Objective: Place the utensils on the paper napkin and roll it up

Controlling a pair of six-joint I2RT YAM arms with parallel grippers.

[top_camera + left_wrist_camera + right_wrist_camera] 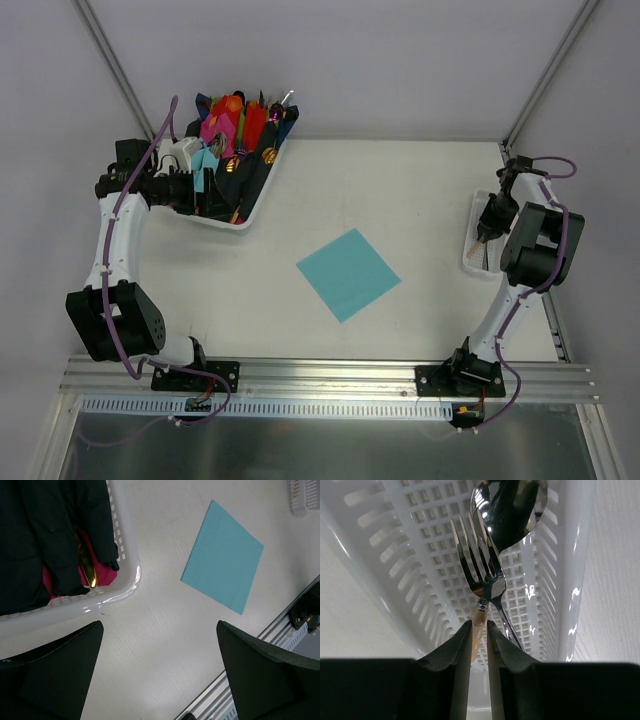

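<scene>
The teal paper napkin (348, 273) lies flat mid-table; it also shows in the left wrist view (222, 557). A silver fork (482, 562) and a silver spoon (512, 505) lie inside a small white slotted tray (410, 545) at the table's right side (470, 240). My right gripper (479, 625) is down in that tray (488, 230), slightly open at the spoon's pale handle. The spoon's bowl sits just behind the fork's tines. My left gripper (160, 625) is open and empty, held above the table by the big basket (195, 185).
A large white basket (262, 195) at the back left holds pink, red and dark navy napkin bundles with gold cutlery; a gold spoon (86, 565) shows in it. The metal rail (330, 375) runs along the near edge.
</scene>
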